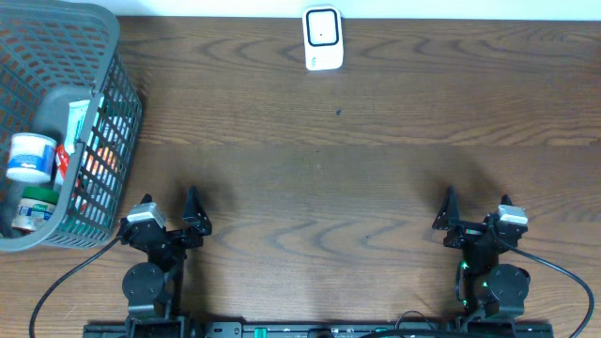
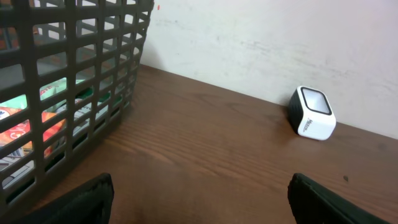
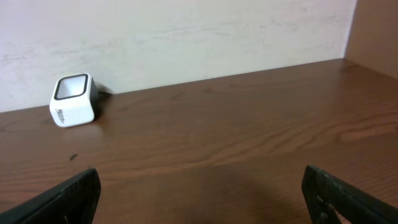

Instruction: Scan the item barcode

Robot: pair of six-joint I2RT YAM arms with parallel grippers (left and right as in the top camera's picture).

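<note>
The white barcode scanner (image 1: 322, 38) stands at the far edge of the table, against the wall; it also shows as a small white cube with a dark window, scanner (image 2: 313, 113) and scanner (image 3: 73, 99). The items lie in a grey mesh basket (image 1: 113, 56) at the far left: a white jar with a blue label (image 1: 30, 155), a green-capped jar (image 1: 36, 208), a white tube (image 1: 80, 117). My left gripper (image 1: 169, 202) (image 2: 200, 193) is open and empty near the front edge, right of the basket. My right gripper (image 1: 477, 202) (image 3: 202, 186) is open and empty at the front right.
Through the basket wall (image 2: 74, 74) an orange-red packet (image 2: 25, 130) shows. The brown wooden table (image 1: 319, 178) runs between the grippers and the scanner. A white wall rises behind the scanner. Black cables trail from both arm bases at the front edge.
</note>
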